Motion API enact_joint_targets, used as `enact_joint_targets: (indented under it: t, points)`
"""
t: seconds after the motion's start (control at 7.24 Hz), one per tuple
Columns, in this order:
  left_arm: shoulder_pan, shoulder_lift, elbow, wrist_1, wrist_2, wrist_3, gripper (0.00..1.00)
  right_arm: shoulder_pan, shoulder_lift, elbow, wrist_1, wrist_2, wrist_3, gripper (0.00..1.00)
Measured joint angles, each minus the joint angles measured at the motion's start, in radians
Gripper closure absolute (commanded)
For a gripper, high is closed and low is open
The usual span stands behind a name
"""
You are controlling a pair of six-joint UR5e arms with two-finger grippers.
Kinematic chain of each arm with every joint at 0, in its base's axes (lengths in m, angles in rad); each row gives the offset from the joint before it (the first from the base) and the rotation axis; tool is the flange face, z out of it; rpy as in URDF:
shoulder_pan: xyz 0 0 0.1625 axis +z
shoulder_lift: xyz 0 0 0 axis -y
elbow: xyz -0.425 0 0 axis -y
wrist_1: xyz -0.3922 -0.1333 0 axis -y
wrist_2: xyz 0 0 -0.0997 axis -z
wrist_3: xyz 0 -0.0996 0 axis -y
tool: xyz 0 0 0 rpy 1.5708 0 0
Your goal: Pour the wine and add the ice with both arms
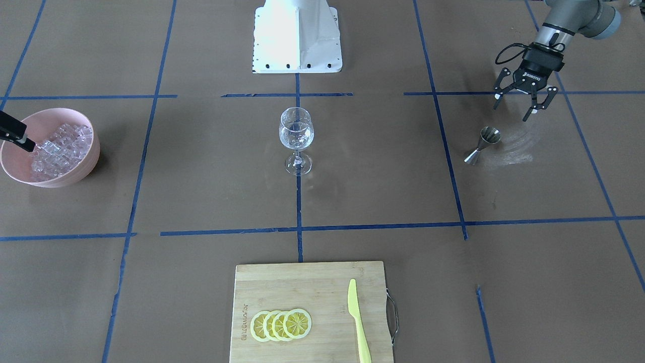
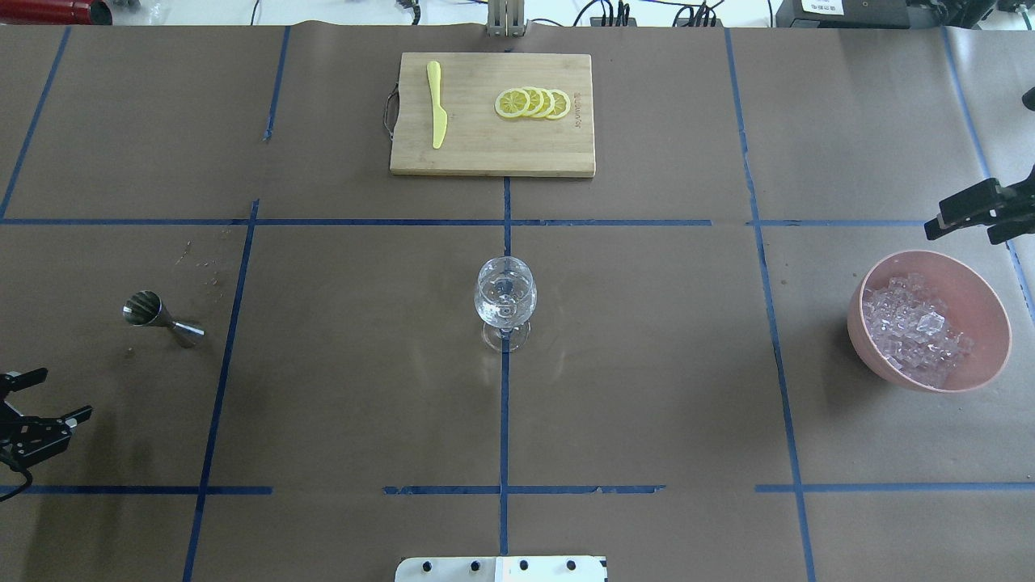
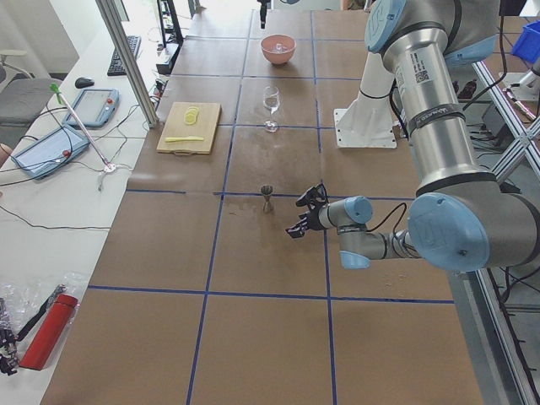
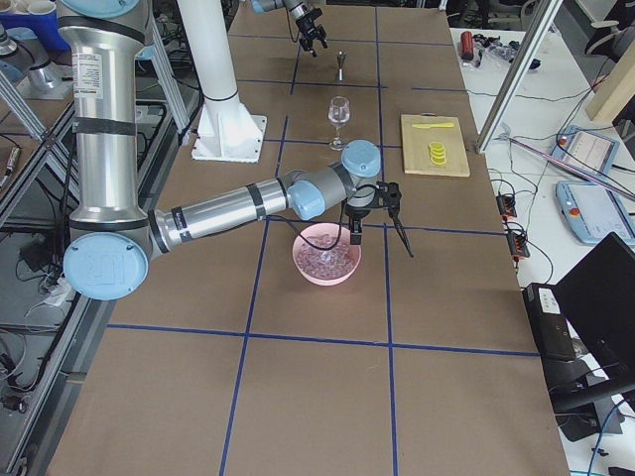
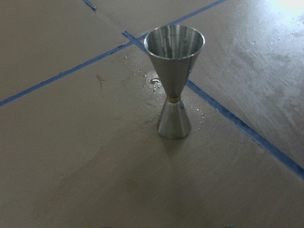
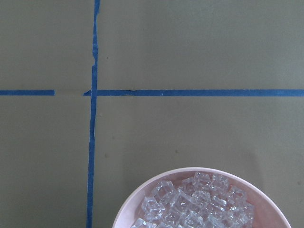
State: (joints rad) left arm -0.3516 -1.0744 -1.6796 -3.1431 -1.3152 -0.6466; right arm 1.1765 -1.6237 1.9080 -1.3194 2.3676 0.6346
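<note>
1. The ice [image 1: 60, 147] is a heap of small clear cubes inside a pink bowl [image 1: 89, 169] at the robot's right end of the tabletop [image 1: 201, 191], well apart from everything else.
2. The right gripper [image 4: 382, 246] hangs above the bowl's rim on the operators' side. Jaws are wide apart with nothing between them. The wrist view looks down on the bowl's edge and the cubes. No fingertip touches the rim.
3. The wine glass [image 1: 296, 135] stands upright at the tabletop's centre, on a blue tape line [image 1: 299, 212], between the bowl and the jigger. Its bowl looks clear and glinting; the contents cannot be made out.
4. The jigger [image 1: 482, 146], steel and hourglass-shaped, stands upright at the robot's left end, wide cup up. Wet smears [image 5: 142, 83] lie on the tabletop around its foot.
5. The left gripper [image 1: 511, 112] hovers near the jigger on the robot's side of it, not touching. Jaws are spread apart and nothing is gripped.
6. A wooden cutting board [image 1: 302, 285] sits at the operators' edge, in line with the glass. It carries four overlapping lemon slices [image 1: 281, 324] and a yellow-green knife [image 1: 359, 322], which lie apart.
7. A white pedestal [image 1: 297, 35] stands at the robot's edge, behind the glass.
</note>
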Motion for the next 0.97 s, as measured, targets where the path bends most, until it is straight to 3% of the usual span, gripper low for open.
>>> enact_joint_targets:
  t: [0.14,0.41,0.55,0.97]
  points:
    - [-0.121,-0.004,0.016,0.017,-0.127,0.039,0.0,-0.055,-0.038,0.007,0.057,-0.067,0.059,0.0]
    - [-0.388,-0.034,0.032,0.091,-0.398,0.096,0.0,-0.132,-0.076,0.013,0.092,-0.135,0.227,0.01]
    - [-0.474,-0.06,0.042,0.129,-0.488,0.124,0.0,-0.154,-0.089,0.014,0.096,-0.148,0.295,0.01]
    - [-0.535,-0.096,0.055,0.157,-0.544,0.161,0.0,-0.206,-0.125,0.009,0.099,-0.183,0.443,0.06]
